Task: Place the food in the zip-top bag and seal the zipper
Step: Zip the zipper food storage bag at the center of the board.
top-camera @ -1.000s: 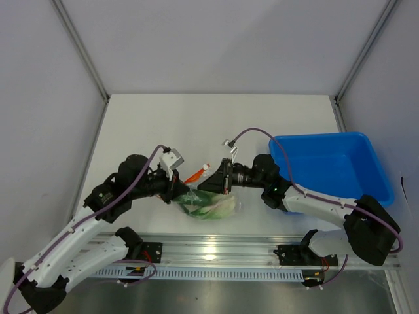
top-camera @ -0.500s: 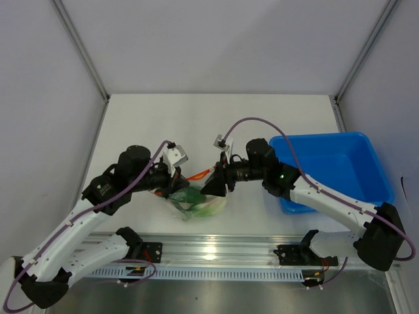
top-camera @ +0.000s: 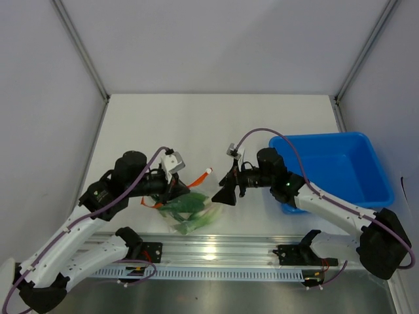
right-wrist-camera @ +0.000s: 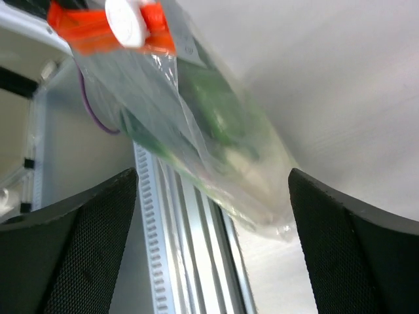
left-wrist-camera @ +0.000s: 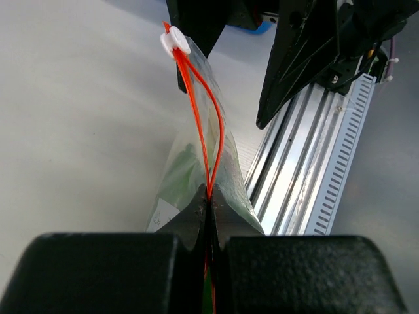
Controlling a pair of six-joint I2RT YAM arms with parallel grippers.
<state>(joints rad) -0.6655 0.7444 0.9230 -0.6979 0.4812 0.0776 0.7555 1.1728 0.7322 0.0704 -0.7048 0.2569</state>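
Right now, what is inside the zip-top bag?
Green food shows through the clear zip-top bag, leafy with pale stalks. The left gripper, shut on the bag's mouth edge, covers that end, so I cannot count the pieces.

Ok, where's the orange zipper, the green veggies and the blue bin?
orange zipper (right-wrist-camera: 75, 29), right wrist view, its thick end.
green veggies (top-camera: 186, 209), top view, middle of the leaves.
blue bin (top-camera: 337, 167), top view, its bare floor.

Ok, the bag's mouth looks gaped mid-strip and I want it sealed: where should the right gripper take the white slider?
Pinch the white slider at the free end of the zipper, coming from the right, jaws across the strip's flat faces. The left gripper clamps the strip partway along, so it stands on edge; the right gripper hangs open.
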